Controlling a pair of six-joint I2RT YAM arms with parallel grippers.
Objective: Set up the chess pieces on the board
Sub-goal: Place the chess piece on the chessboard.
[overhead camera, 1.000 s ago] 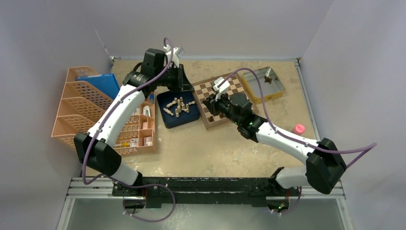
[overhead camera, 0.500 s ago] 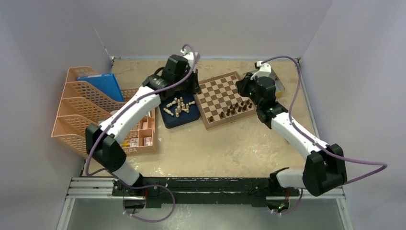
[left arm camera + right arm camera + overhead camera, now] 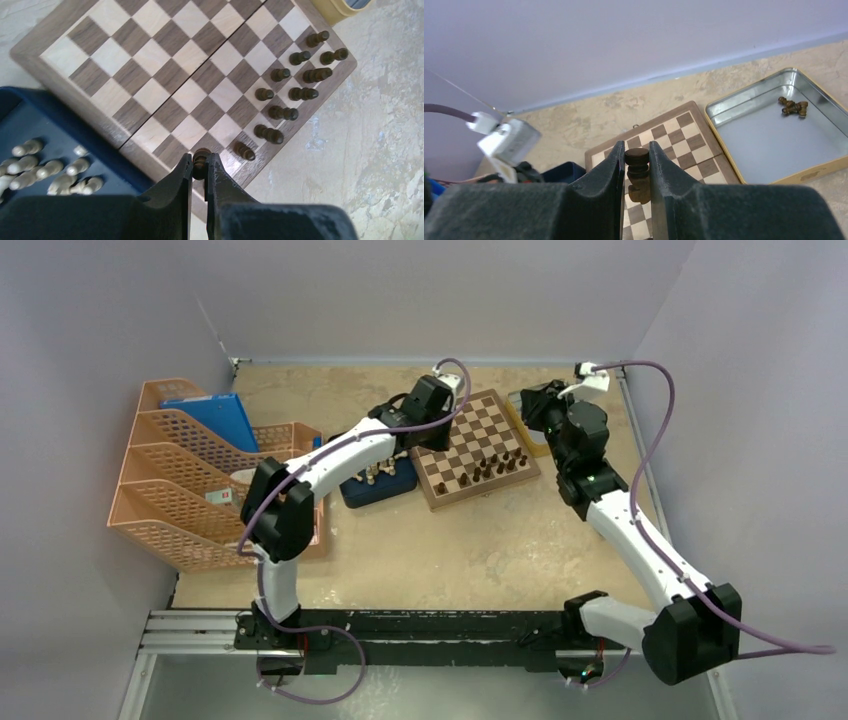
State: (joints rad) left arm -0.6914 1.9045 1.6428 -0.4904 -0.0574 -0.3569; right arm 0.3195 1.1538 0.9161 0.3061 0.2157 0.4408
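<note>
The board (image 3: pixel 462 435) lies mid-table, with several dark chess pieces (image 3: pixel 492 466) standing along its near right edge; they also show in the left wrist view (image 3: pixel 290 92). My left gripper (image 3: pixel 421 430) is over the board's left part, shut on a dark piece (image 3: pixel 201 161) that hangs above the squares near the corner beside the blue tray. My right gripper (image 3: pixel 528 405) is raised at the board's far right side, shut on another dark piece (image 3: pixel 638 172) with its round base at the fingertips. The pale cream pieces (image 3: pixel 50 170) lie in the blue tray.
The dark blue tray (image 3: pixel 352 492) sits left of the board. The silver tin (image 3: pixel 774 135), right of the board, holds a few dark pieces (image 3: pixel 793 106). An orange file organizer (image 3: pixel 180 475) fills the left side. Walls close in at the back and right.
My left arm swung right from above the blue tray to over the board. My right arm drew back from the board's middle to its far right side, by the tin.
</note>
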